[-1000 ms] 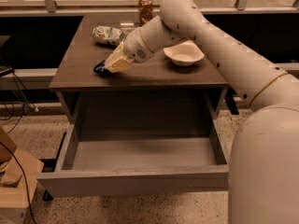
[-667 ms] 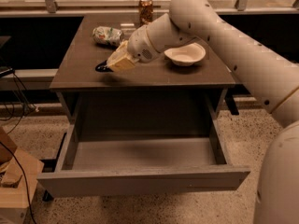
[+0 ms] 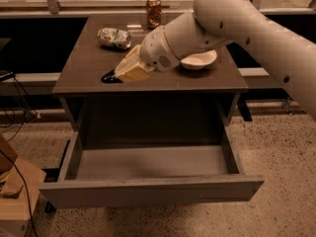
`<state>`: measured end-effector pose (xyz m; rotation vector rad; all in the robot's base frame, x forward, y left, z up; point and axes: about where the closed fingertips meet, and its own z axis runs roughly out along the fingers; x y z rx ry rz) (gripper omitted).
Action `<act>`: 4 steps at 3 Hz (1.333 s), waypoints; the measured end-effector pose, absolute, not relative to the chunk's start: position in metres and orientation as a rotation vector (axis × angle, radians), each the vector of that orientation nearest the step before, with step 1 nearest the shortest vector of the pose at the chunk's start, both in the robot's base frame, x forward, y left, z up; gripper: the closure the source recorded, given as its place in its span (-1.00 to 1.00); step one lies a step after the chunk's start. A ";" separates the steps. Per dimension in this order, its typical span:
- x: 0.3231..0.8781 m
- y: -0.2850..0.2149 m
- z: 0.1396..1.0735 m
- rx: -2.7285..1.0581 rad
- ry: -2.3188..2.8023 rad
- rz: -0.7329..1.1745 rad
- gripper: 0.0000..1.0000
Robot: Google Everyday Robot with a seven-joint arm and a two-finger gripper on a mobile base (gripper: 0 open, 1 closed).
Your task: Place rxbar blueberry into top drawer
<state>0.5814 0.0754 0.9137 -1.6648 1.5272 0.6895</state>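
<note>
On the cabinet top (image 3: 81, 73), front left: the gripper (image 3: 120, 73) hangs low over the wood, reaching in from the right on a thick pale arm (image 3: 237, 19).
Claw: the tan fingers (image 3: 134, 68) are pressed together on the rxbar blueberry (image 3: 110, 77), pinching one end of it.
Bar: dark and flat, it sticks out leftward past the fingertips, right at the front edge of the top and above the drawer's left half. I cannot tell whether its free end touches the wood.
Drawer: the top drawer (image 3: 148, 163) stands pulled out below the cabinet top, its grey floor and side walls in view.
Front panel (image 3: 148, 192): plain grey, nearest the camera, nearly as wide as the cabinet.
Back left of the top: a crushed can (image 3: 114, 37) lies on its side, well apart from the bar.
Back middle: an upright can (image 3: 154, 12) stands at the rear edge.
Right of the gripper: a white bowl (image 3: 200, 59), partly behind the arm's wrist.
Floor, left: a cardboard box (image 3: 15, 201) and dark cables (image 3: 15, 110).
</note>
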 end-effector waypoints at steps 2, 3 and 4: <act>0.544 0.078 0.854 -1.687 1.674 0.809 1.00; 0.550 0.087 0.804 -1.630 1.722 0.884 1.00; 0.559 0.096 0.757 -1.556 1.739 0.967 1.00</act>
